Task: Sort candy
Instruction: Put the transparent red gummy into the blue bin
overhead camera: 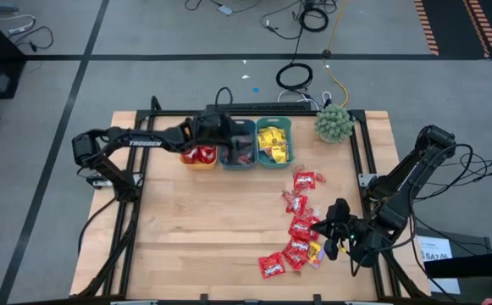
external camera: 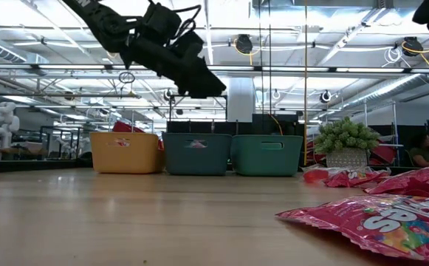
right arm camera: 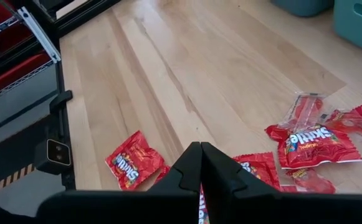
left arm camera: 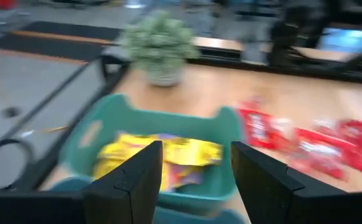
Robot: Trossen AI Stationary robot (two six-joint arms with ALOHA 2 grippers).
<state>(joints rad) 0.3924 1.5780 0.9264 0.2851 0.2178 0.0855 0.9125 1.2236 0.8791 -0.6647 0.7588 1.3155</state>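
Candy: red packets (overhead camera: pixel 300 229) lay scattered on the wooden surface (overhead camera: pixel 203 237) below the spiky plant (overhead camera: pixel 334 124); yellow packets (overhead camera: pixel 273 144) sat in the teal bin (overhead camera: pixel 274 142) just left of the plant. Left gripper (overhead camera: pixel 229 140) hovered over the middle bin (overhead camera: pixel 238 146), fingers apart, empty. Right gripper (overhead camera: pixel 334 222) was closed, nothing held, by the red packets, well below the plant.

Grey floor (overhead camera: pixel 144 76) around wood table (overhead camera: pixel 203 237); black cables (overhead camera: pixel 301 51) beyond table's far edge. Behind table: bright ceiling lights (external camera: pixel 52 18), person seated (external camera: pixel 423 150).
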